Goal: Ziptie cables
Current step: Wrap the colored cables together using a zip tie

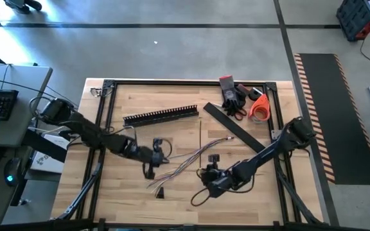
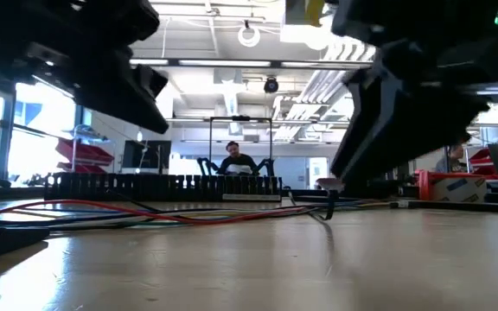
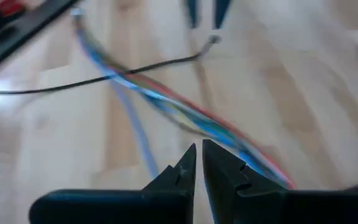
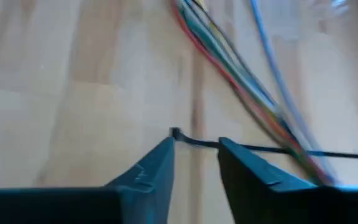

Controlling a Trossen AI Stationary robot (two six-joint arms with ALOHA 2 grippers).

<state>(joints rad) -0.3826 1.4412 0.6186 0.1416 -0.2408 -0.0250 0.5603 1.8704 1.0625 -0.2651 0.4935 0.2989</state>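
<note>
From above, the cables [image 1: 194, 157] are lying loosely splayed across the middle of the tabletop [image 1: 172, 205], running between the left end effector [image 1: 156, 156] and the right end effector [image 1: 209, 173]. At table height, the cables [image 2: 145, 210] are trailing flat before a comb rail [image 2: 162, 186]. The left wrist camera is showing its fingers [image 3: 179, 180] nearly pressed together above the cables [image 3: 185, 115]. The right wrist camera is showing its fingers [image 4: 154, 168] spread slightly, with a thin black ziptie [image 4: 241, 147] between them.
</note>
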